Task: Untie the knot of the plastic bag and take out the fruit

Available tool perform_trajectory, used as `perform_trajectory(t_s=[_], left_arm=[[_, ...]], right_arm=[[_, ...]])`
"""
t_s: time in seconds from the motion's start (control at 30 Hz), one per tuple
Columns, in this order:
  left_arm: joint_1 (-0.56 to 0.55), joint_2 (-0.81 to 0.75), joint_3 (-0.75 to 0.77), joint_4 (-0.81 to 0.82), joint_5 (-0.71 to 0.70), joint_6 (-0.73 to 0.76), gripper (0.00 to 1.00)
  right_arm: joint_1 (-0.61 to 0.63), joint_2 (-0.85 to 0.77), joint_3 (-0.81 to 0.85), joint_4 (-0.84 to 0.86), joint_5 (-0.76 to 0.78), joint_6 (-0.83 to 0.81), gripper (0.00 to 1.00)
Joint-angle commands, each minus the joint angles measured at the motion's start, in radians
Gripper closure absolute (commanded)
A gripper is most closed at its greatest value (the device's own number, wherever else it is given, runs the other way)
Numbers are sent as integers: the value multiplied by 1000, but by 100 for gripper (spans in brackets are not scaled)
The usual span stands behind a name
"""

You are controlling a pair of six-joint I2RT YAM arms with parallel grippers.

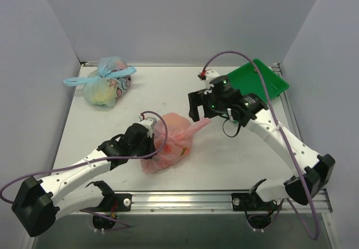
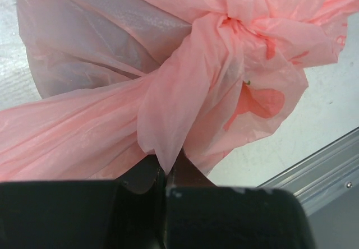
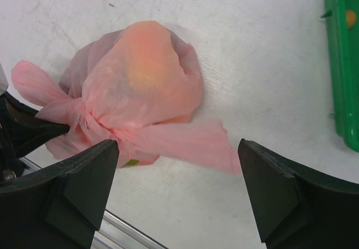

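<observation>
With the left hand (image 2: 165, 173) pinching a strip (image 2: 162, 114) beside the knot (image 2: 224, 33) and the right hand (image 3: 176, 151) spread above the plastic bag (image 1: 168, 143) on the tabletop (image 1: 112, 127), pulling may tighten the knot or tear plastic.

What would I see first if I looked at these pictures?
First you'd spot the crinkly pink bag, tied shut in the middle of the table. The left claw pinches a flap of it just below the knot, and the right claw hangs wide open above it. At the back sit a bright green tray on the right and a second bag with a blue tie on the left.
</observation>
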Motion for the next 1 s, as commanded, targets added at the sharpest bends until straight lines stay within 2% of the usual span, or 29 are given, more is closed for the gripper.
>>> perform_trajectory(t_s=[0.0, 0.2, 0.37, 0.47, 0.5, 0.57, 0.6, 0.67, 0.7, 0.83, 0.97], left_arm=[[-11, -69, -42, 9, 9, -42, 98], [-13, -101, -62, 0, -12, -65, 98], [-14, -98, -58, -2, -46, -70, 98], [-13, -86, -46, -2, -73, -85, 98], [-11, -78, -43, -5, -83, -92, 98], [-11, -75, -36, -5, -103, -105, 98], [-13, -78, -35, -3, -112, -109, 98], [-11, -81, -27, -17, -151, -119, 98], [-8, -84, -23, -23, -165, -120, 99], [44, -90, 2, -66, -227, -132, 100], [241, -104, 7, -66, -160, -152, 100]], right_arm=[[38, 126, 99, 46, -11, -13, 9], [107, 322, 144, 86, -120, 22, 12], [153, 401, 110, 126, -187, 33, 13], [160, 447, 87, 149, -195, 48, 19], [159, 462, 81, 156, -187, 53, 28], [159, 472, 59, 178, -175, 56, 39], [154, 475, 52, 184, -161, 55, 52], [145, 467, 18, 199, -148, 64, 66], [125, 444, 0, 210, -131, 70, 79], [32, 340, -137, 302, -102, 145, 98], [-111, 181, -336, 377, -97, 275, 100]])
